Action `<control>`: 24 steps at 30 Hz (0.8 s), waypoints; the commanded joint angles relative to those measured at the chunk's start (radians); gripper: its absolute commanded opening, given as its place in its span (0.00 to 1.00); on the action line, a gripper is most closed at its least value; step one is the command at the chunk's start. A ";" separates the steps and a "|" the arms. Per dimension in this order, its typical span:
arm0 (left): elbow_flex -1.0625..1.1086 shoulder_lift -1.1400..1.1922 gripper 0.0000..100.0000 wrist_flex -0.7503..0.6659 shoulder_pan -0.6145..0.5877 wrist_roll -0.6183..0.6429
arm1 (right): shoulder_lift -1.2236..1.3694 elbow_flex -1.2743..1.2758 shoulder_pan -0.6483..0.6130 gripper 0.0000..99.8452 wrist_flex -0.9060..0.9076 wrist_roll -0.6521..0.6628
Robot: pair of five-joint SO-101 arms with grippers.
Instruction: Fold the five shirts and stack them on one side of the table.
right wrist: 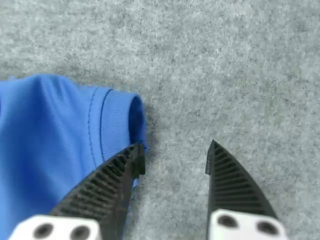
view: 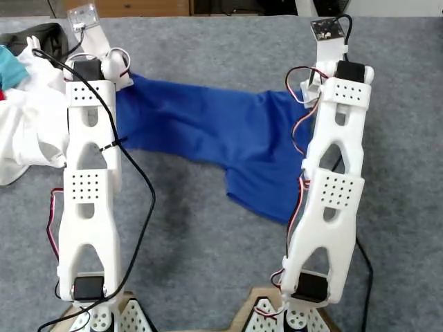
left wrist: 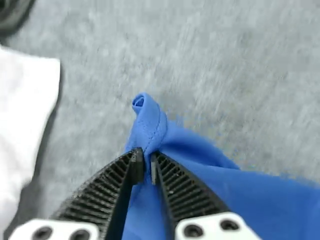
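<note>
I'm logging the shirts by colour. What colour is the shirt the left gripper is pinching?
The shirt is blue, clearest in the left wrist view.

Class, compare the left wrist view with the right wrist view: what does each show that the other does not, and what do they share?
Left wrist view adds: the left gripper shut on a bunched edge of the blue shirt, with a white garment beside it. Right wrist view adds: the right gripper open at the shirt's sleeve hem, gripping nothing. Shared: the blue shirt and the grey table.
</note>
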 commanded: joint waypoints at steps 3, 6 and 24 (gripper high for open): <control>0.083 -0.019 0.02 -0.169 0.000 -0.009 | -0.008 -0.041 -0.015 0.22 0.005 -0.009; 0.095 -0.019 0.02 -0.186 0.000 -0.009 | -0.007 -0.041 -0.015 0.22 0.005 -0.009; -0.155 -0.030 0.02 -0.098 0.032 -0.008 | -0.007 -0.041 -0.015 0.22 0.002 -0.009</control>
